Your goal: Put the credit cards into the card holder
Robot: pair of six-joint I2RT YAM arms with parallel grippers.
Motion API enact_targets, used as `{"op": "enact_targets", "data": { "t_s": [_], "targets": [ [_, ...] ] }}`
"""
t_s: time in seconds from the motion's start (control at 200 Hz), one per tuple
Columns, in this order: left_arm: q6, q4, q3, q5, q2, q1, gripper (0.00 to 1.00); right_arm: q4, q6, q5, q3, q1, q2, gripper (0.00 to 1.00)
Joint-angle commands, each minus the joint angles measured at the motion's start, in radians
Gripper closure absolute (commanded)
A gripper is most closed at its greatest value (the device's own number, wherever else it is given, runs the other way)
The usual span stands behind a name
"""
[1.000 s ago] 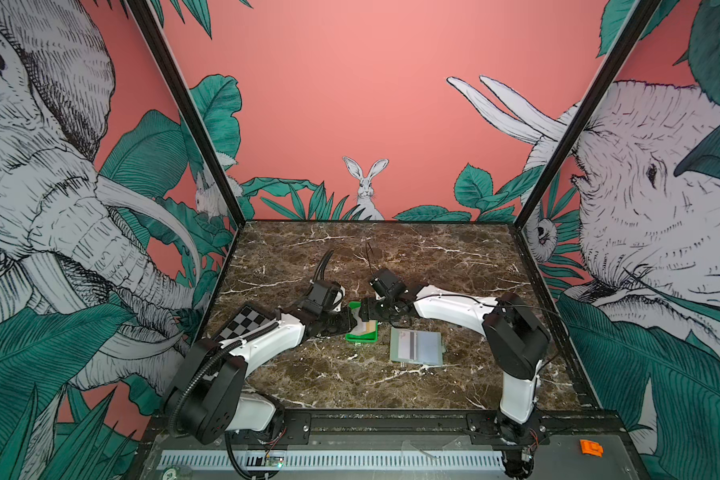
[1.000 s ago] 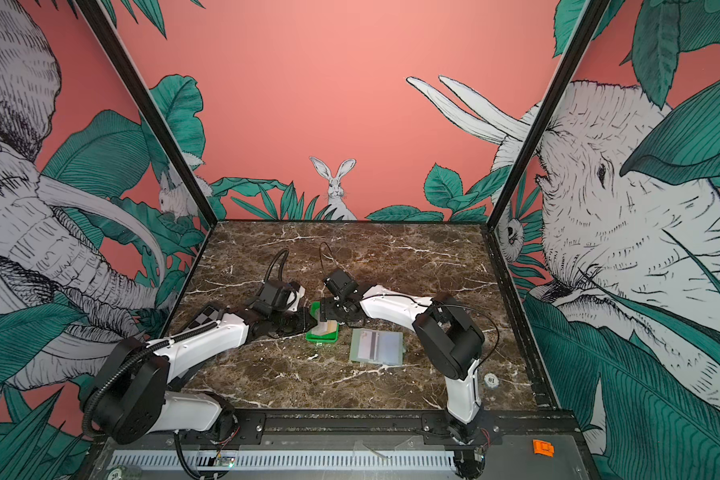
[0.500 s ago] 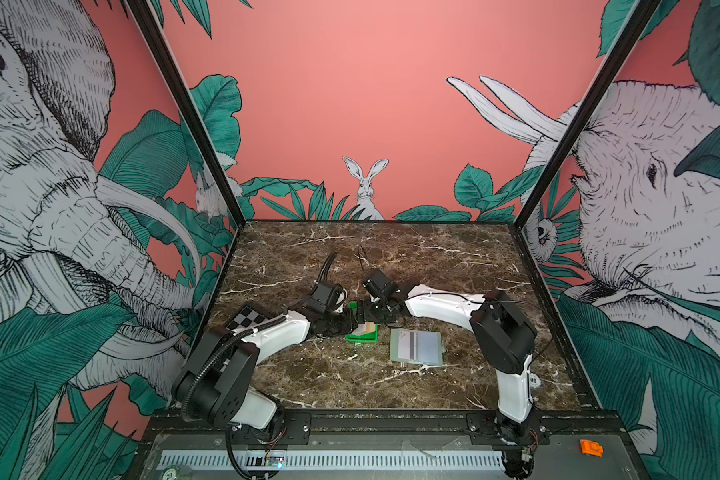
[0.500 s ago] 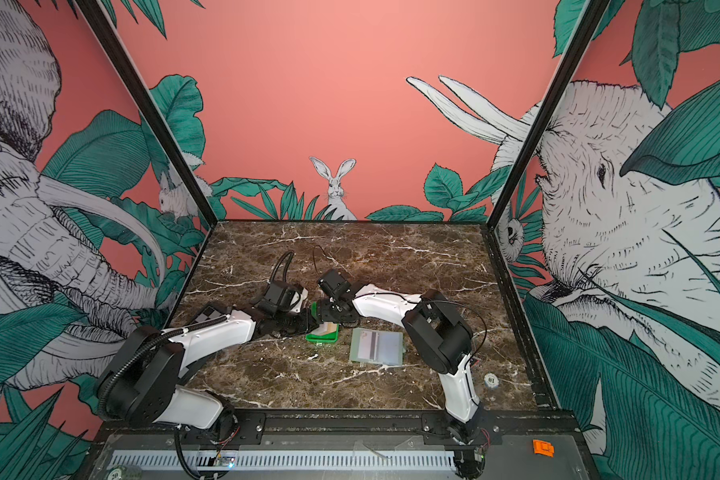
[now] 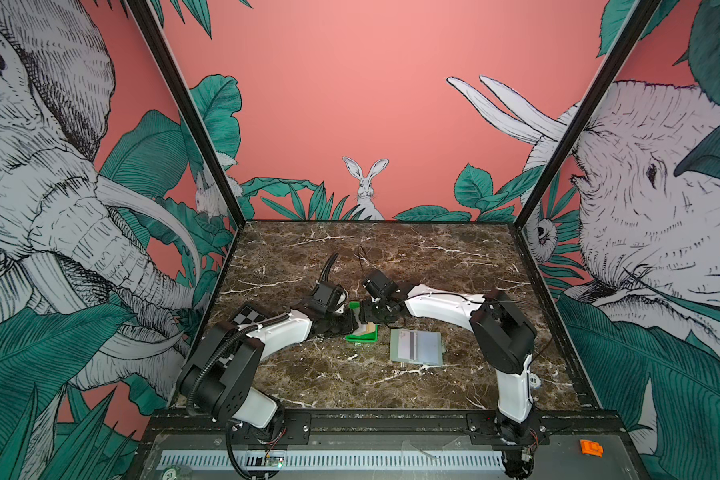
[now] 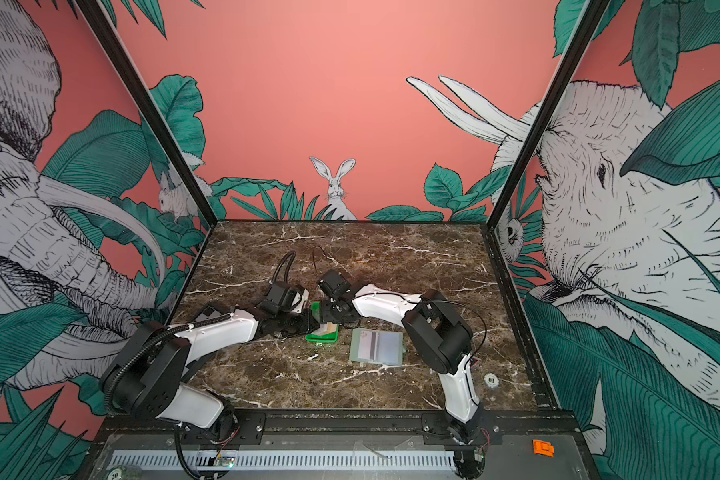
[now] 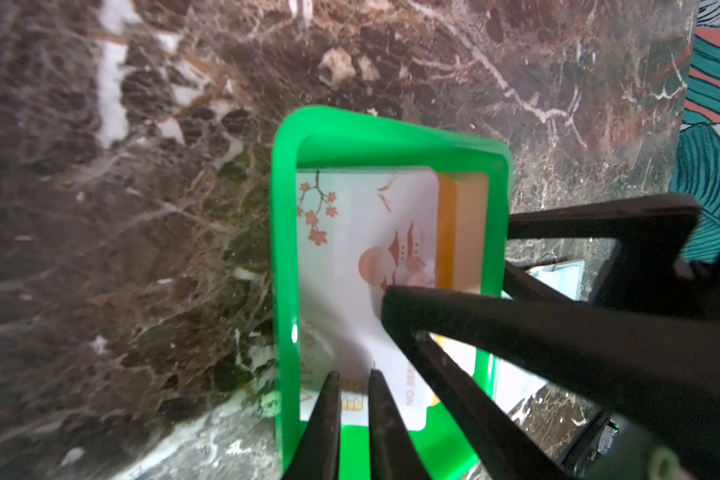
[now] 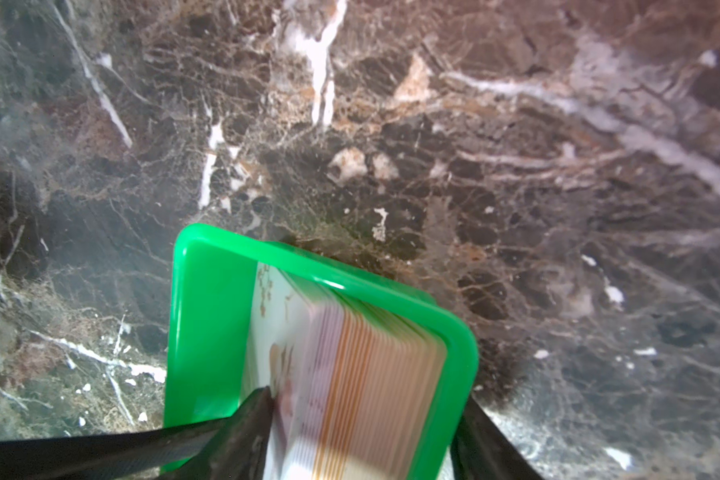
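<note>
The credit cards (image 7: 362, 249) are a stack inside a bright green tray (image 7: 285, 249): a white top card with pink blossoms lies over tan-orange ones (image 8: 362, 365). My left gripper (image 7: 353, 380) reaches in from the tray's left, its thin fingers almost together over the top card's chip and gripping nothing. My right gripper (image 8: 366, 399) straddles the stack. One finger (image 7: 433, 311) rests on the top card inside the tray; the other stands outside the tray's wall. The card holder (image 5: 416, 347) lies open and flat just right of the tray (image 5: 362, 336), with clear sleeves facing up.
A checkerboard marker (image 5: 248, 318) lies under my left forearm. A small white round token (image 6: 490, 379) sits near the right arm's base. An orange piece (image 5: 591, 448) rests on the front rail. Printed walls close in the marble table (image 5: 391, 257) at the sides and back.
My right gripper has come down over the tray and its jaws have narrowed round the stack. My left gripper has stayed at the tray's left, still nearly closed.
</note>
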Motion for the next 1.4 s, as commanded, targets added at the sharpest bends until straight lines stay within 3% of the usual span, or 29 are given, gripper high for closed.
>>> {"op": "enact_targets", "data": {
  "t_s": [0.0, 0.765, 1.395],
  "targets": [
    [-0.011, 0.020, -0.018, -0.003, 0.000, 0.006, 0.84, -0.052, -0.035, 0.048, -0.007, 0.006, -0.035, 0.40],
    [-0.038, 0.051, -0.031, 0.014, 0.015, 0.002, 0.85, -0.164, -0.095, 0.139, 0.012, 0.004, -0.069, 0.35],
    [-0.057, 0.067, -0.016, -0.011, 0.059, -0.049, 0.84, -0.064, -0.065, 0.066, -0.086, 0.004, -0.176, 0.31]
  ]
}}
